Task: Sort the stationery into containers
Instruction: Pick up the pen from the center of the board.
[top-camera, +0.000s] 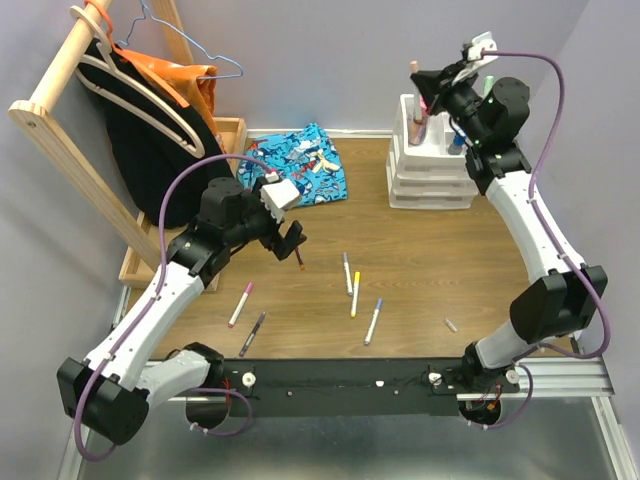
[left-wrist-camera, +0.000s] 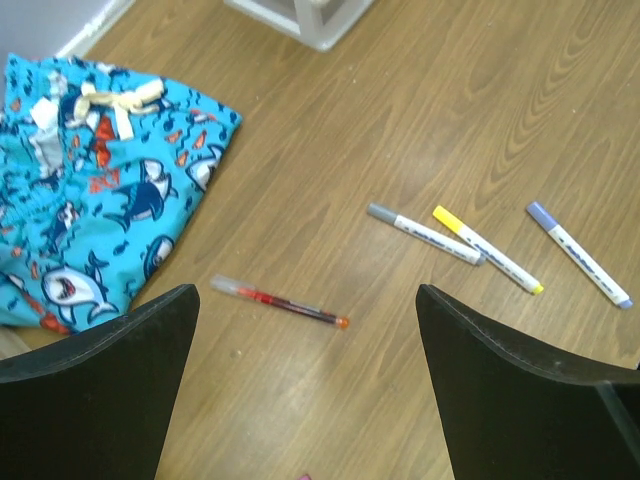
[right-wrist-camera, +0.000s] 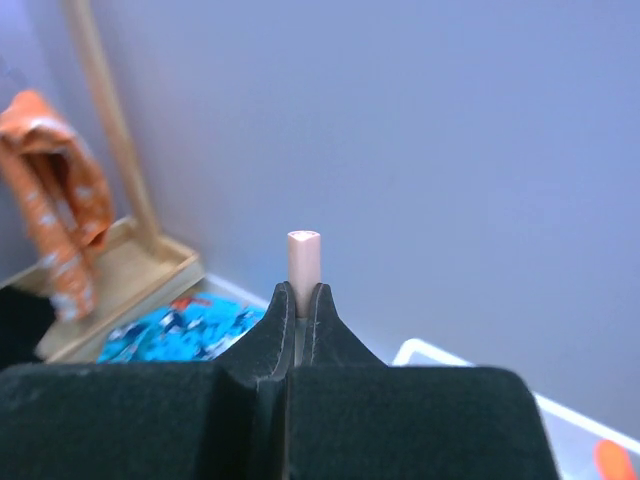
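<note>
My left gripper (top-camera: 292, 240) is open and hovers well above a red pen (top-camera: 299, 260). In the left wrist view that red pen (left-wrist-camera: 280, 301) lies on the wood between my spread fingers (left-wrist-camera: 110, 370). A grey-capped marker (left-wrist-camera: 423, 233), a yellow marker (left-wrist-camera: 488, 250) and a purple-capped marker (left-wrist-camera: 580, 255) lie further right. My right gripper (top-camera: 428, 88) is raised over the white organiser (top-camera: 432, 160). It is shut on a pale pink pen (right-wrist-camera: 303, 262) that sticks up past the fingertips (right-wrist-camera: 283, 310). A pink-capped pen (top-camera: 240, 304) and a dark pen (top-camera: 252, 334) lie near the left front.
The blue shark-print cloth (top-camera: 300, 165) lies at the back centre, and also in the left wrist view (left-wrist-camera: 90, 190). A wooden rack with hangers and clothes (top-camera: 130, 110) stands at the left. A small pale piece (top-camera: 452, 325) lies at the front right.
</note>
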